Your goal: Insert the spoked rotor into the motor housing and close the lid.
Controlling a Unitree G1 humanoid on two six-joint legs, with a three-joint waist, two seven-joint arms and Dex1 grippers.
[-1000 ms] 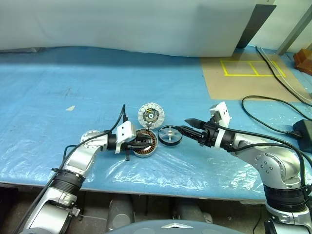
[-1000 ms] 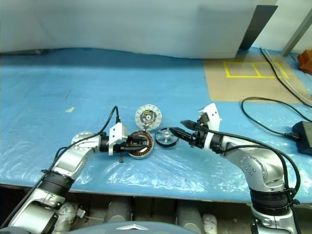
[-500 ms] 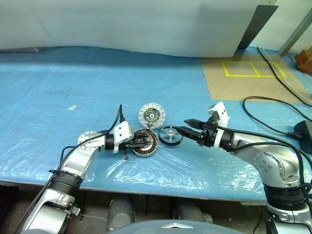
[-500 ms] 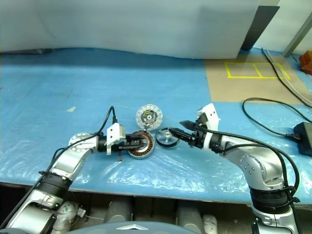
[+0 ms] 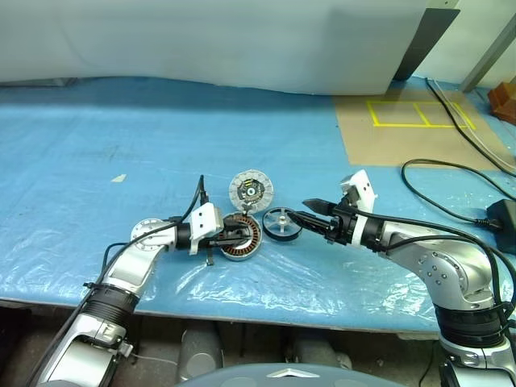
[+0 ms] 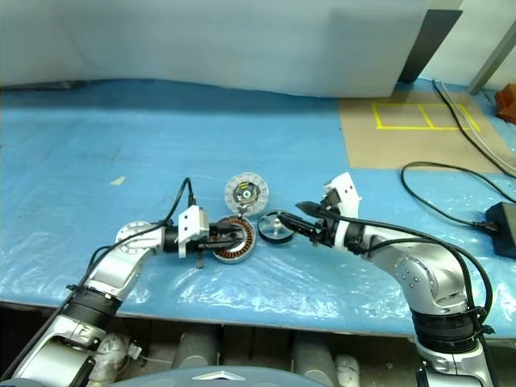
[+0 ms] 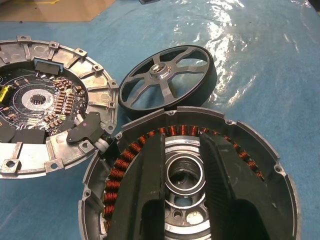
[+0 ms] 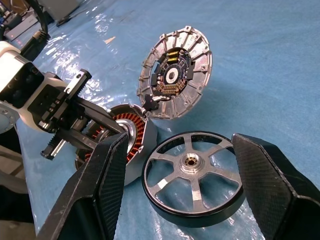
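Nearest the robot, the left gripper [image 5: 231, 239] is seen lying over the motor housing [image 5: 242, 237] on the blue-covered worktop [image 5: 121, 121]; its jaws are narrowly parted and reach across the open copper-wound ring, the fingers [image 7: 145, 185] resting over the silvery centre, apparently steadying the housing rather than lifting it. Whether the housing is actually clamped cannot be told. Just beside the housing, toward the right arm, the spoked rotor [image 5: 281, 223] lies flat on the worktop, not yet inserted. The right gripper [image 5: 310, 211] is held at the rotor with jaws wide open, one finger to each side of the rim, nothing gripped. Beyond both, the lid [image 5: 250, 191] lies with its circuit face up, its edge touching the housing. Over the last second no displacement of either gripper or of any part is noted; only the camera view shifted slightly. It is judged that the rotor pick-up is pending: the jaws must close on the rim before insertion.
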